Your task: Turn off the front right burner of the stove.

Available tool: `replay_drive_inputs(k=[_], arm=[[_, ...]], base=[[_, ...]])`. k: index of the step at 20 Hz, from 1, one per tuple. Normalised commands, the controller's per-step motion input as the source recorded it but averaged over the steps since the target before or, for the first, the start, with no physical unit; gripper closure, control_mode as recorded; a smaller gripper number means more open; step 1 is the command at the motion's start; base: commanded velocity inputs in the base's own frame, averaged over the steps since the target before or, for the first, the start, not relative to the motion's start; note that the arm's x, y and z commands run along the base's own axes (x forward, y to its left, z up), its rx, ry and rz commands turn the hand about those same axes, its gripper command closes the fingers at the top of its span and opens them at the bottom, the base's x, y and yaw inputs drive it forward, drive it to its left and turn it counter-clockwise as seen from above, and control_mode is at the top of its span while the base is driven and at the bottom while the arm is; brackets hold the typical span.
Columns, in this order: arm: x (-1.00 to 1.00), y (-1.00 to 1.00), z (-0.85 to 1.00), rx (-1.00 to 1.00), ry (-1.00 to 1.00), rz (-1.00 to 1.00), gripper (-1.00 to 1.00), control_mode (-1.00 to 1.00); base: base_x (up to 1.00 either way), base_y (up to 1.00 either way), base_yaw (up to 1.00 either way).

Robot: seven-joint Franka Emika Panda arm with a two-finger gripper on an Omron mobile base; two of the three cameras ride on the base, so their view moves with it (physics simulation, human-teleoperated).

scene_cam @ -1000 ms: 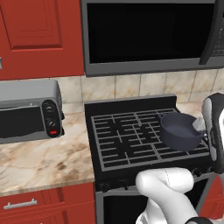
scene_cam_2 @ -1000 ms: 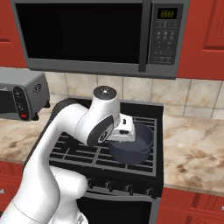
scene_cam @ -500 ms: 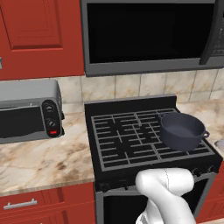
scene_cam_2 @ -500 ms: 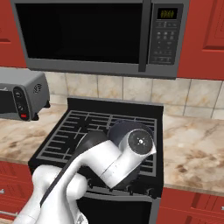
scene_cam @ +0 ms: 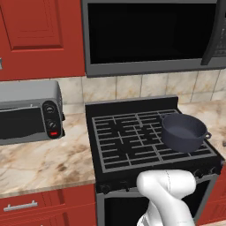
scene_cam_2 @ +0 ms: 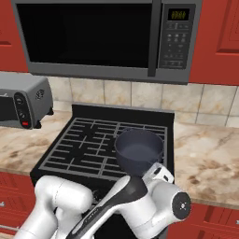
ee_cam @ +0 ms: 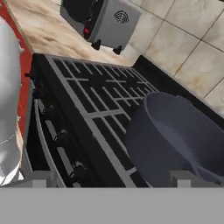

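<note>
Black with grey grid grates, the wide stove (scene_cam: 145, 141) sits at the centre of the left base view, and its front right burner (scene_cam: 201, 152) is the grate section at about 4 o'clock of the cooktop, partly under a dark round metal pot (scene_cam: 183, 131) that stands on the right side of the grates. A silver toaster oven (scene_cam: 28, 110) rests on the beige marbled counter (scene_cam: 39, 165) at 9 o'clock, a black microwave (scene_cam: 150, 35) hangs at 12 o'clock, and small black knobs (scene_cam: 201, 173) line the stove's front edge. In the right base view the stove stands at centre, the pot is over the right part of the grates toward 5 o'clock of the cooktop, and the white arm's wrist lies low at 6 o'clock in front of the stove; the gripper (scene_cam_2: 158, 172) pokes up just below the pot, its opening not discernible. In the hand view the pot fills the area toward 4 o'clock, the grates run from 10 o'clock to centre, the knob row lies at 7 o'clock, and the toaster oven is at 12 o'clock; the finger tips (ee_cam: 186, 178) rise apart at the bottom edge, nothing between them.
</note>
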Motion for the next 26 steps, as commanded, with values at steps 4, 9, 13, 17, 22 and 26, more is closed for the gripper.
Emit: replay_drive_inputs(k=[4,9,13,17,22,26], arm=[[-0.17,-0.08,-0.71,-0.10,-0.25,0.24,-1.00,-1.00],[-0.12,-0.20,-0.38,0.00,-0.09,0.00,-1.00,-1.00],[-0.13,-0.25,-0.49,0.01,-0.05,-0.07,-1.00,-1.00],[0.02,-0.35,-0.51,0.00,-0.03,-0.10,-1.00,-1.00],[0.05,-0.44,-0.52,0.00,-0.04,-0.09,-1.00,-1.00],[0.27,-0.28,-0.29,0.00,-0.02,-0.08,-1.00,-1.00]], base=[[0.00,0.00,0.00],[0.00,0.00,0.00],[0.00,0.00,0.00],[0.00,0.00,0.00],[0.00,0.00,0.00],[0.00,0.00,0.00]])
